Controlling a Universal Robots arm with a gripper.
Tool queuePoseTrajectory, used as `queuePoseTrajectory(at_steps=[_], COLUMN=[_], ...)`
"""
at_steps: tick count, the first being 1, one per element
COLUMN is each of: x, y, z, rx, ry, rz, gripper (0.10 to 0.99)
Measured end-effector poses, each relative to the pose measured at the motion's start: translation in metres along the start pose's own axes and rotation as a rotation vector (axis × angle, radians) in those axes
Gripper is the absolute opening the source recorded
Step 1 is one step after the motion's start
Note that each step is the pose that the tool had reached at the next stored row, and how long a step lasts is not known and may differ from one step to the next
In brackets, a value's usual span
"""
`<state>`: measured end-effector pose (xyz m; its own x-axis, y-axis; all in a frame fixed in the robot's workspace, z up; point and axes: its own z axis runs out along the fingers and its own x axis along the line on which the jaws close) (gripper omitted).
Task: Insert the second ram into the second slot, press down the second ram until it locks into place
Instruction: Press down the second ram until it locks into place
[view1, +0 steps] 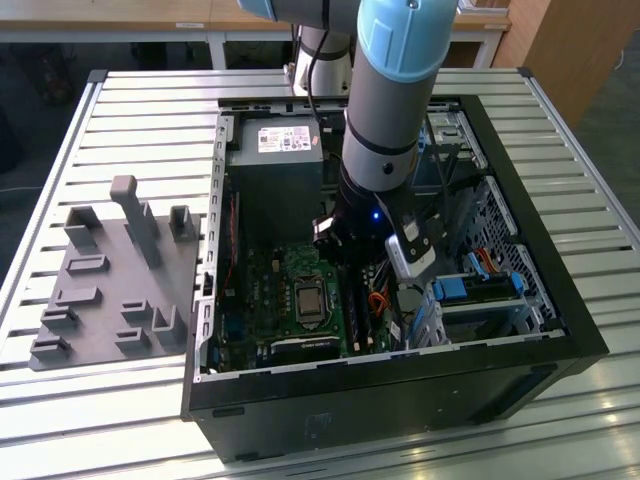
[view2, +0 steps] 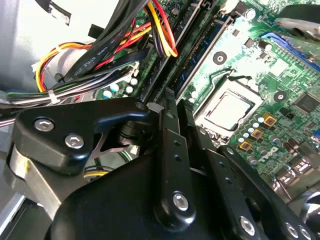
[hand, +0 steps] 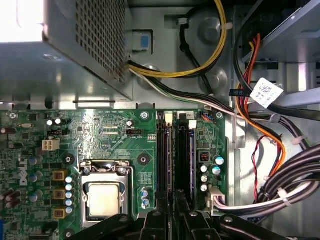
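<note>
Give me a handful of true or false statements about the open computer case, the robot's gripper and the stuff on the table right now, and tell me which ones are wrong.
1. The gripper is down inside the open computer case, above the green circuit board. True.
2. The processor socket has a cooling fan mounted on it. False: the socket is bare, with its metal top exposed.
3. A grey holder tray lies on the table at the exterior view's left of the case. True.
4. The memory slots lie between the processor socket and the bundle of cables in the first wrist view. True.
5. The case's side panel is closed. False: the case is open and its inside is visible.
</note>
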<state>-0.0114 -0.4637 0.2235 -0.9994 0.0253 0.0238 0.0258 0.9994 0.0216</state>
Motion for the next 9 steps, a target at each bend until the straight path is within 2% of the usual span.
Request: queuePoseTrajectory(at_steps=[4, 5, 9], x=[0.0000, 0.0000, 0.0000], y=[0.0001, 0.0001, 0.0001], z=[-0.0014, -0.0014, -0.0015], rx=[0.000, 0.000, 0.000], ry=[0.0000, 0.0000, 0.0000], rz=[0.000, 0.000, 0.000], gripper=[0.196, 0.133, 0.106])
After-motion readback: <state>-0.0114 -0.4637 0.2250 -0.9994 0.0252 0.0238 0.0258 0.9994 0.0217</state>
